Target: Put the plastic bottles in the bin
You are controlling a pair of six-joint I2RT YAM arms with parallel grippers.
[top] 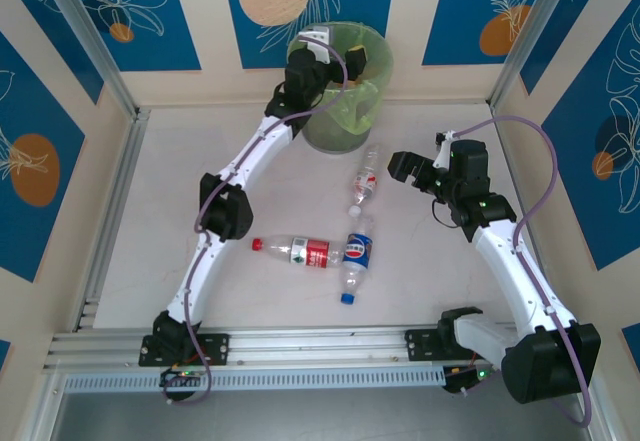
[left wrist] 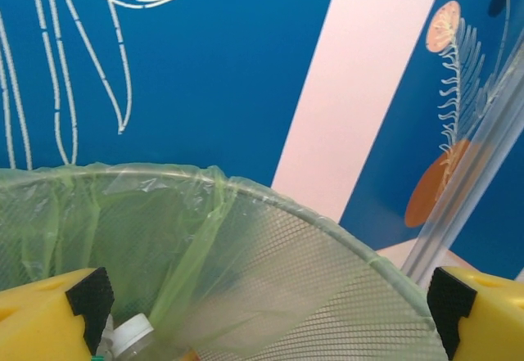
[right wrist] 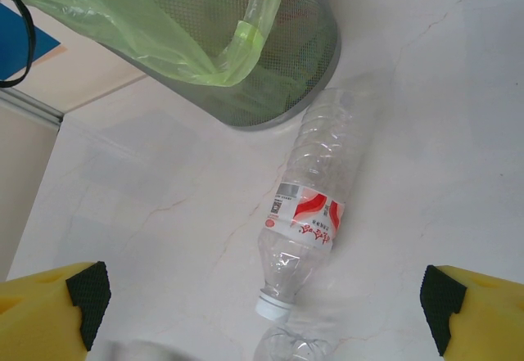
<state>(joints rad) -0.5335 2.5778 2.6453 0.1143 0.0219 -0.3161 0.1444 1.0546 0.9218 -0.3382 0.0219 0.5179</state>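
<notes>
The bin [top: 362, 111] is a grey mesh basket lined with a light-green bag, standing at the back of the table. My left gripper [top: 330, 59] hangs open over its mouth with nothing between its fingers. In the left wrist view my left gripper [left wrist: 270, 304] faces the bag-lined rim [left wrist: 344, 238], and a white-capped bottle [left wrist: 131, 335] lies inside. Three clear plastic bottles lie on the table: one with a white and red label [top: 366, 185], one with a red label and red cap [top: 300, 251], and one with a blue label and blue cap [top: 356, 257]. My right gripper [top: 405, 171] stands open just right of the white-labelled bottle [right wrist: 315, 205], above it and not touching.
The bin [right wrist: 270, 66] stands just beyond the white-labelled bottle's base. The base of another bottle [right wrist: 286, 349] touches that bottle's white cap. Blue patterned walls and aluminium posts [top: 90, 36] close in the table on three sides. An aluminium rail [top: 300, 346] runs along the near edge.
</notes>
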